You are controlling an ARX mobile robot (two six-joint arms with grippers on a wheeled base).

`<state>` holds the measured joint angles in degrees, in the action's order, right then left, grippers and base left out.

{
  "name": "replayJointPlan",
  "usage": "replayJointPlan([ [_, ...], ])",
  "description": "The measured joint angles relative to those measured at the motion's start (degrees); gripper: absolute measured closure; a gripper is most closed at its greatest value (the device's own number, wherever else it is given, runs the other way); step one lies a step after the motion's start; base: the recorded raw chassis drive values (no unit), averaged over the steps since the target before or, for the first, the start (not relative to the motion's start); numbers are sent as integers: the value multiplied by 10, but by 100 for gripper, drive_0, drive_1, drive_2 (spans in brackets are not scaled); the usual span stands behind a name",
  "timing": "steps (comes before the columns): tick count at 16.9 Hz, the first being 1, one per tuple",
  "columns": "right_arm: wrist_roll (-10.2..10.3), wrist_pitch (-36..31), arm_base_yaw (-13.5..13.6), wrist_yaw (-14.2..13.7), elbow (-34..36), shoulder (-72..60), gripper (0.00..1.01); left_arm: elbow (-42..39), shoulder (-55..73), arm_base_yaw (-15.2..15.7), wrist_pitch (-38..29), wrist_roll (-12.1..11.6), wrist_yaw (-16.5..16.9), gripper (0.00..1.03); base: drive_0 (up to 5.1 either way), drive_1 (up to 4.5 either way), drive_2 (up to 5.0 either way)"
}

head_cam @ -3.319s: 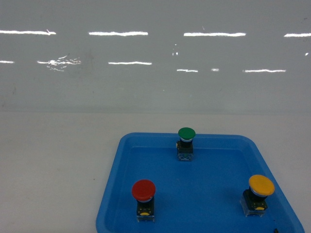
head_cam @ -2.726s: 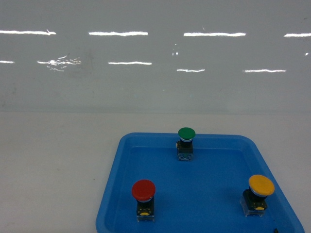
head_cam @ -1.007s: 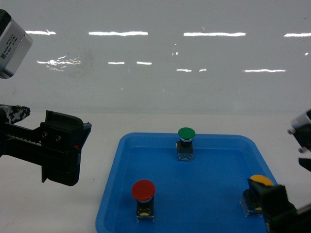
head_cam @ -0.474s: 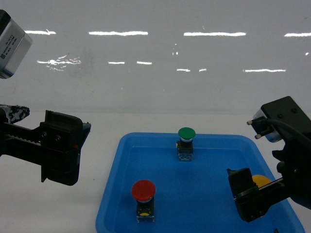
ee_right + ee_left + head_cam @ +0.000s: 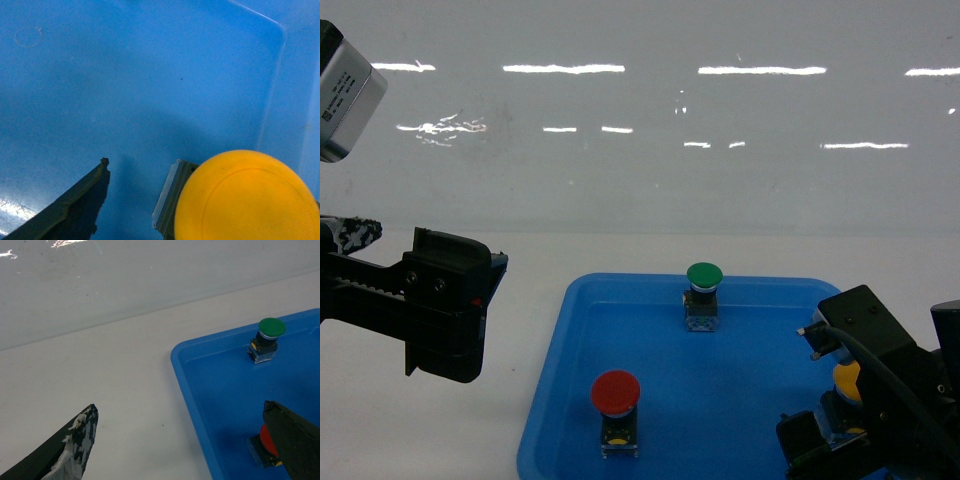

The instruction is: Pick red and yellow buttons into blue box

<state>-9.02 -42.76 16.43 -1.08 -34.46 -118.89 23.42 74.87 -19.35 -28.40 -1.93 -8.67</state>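
White worktop, glossy wall | right fingers spread beside yellow button, nothing gripped | left fingers spread, idle | button could get tipped if clipped off-centre

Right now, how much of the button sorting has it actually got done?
Nothing is finished yet. The red button and the yellow button both sit on the shallow blue tray, next to a green one. In hand: the right end effector is open beside the yellow cap. The left end effector is open off to the left of the tray. No blue box is in view; both transfers remain.
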Motion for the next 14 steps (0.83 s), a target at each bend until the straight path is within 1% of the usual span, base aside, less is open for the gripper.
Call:
replayJointPlan([
  [3, 0, -11, 1, -1, -1, -3, 43, 0, 0, 0, 0, 0, 0, 5, 0, 0, 0],
  [6, 2, -32, 4, -4, 6, -4, 71, 0, 0, 0, 0, 0, 0, 5, 0, 0, 0],
  [7, 4, -36, 5, -5, 10, -4, 73, 0, 0, 0, 0, 0, 0, 5, 0, 0, 0],
  [9, 11, -55, 4, -11, 23, -4, 73, 0, 0, 0, 0, 0, 0, 5, 0, 0, 0],
  [11, 24, -80, -1, -25, 54, 22, 73, 0, 0, 0, 0, 0, 0, 5, 0, 0, 0],
  [13, 41, -127, -15, -49, 90, 101, 74, 0, 0, 0, 0, 0, 0, 5, 0, 0, 0],
  [14, 42, -163, -19, -76, 110, 151, 74, 0, 0, 0, 0, 0, 0, 5, 0, 0, 0],
])
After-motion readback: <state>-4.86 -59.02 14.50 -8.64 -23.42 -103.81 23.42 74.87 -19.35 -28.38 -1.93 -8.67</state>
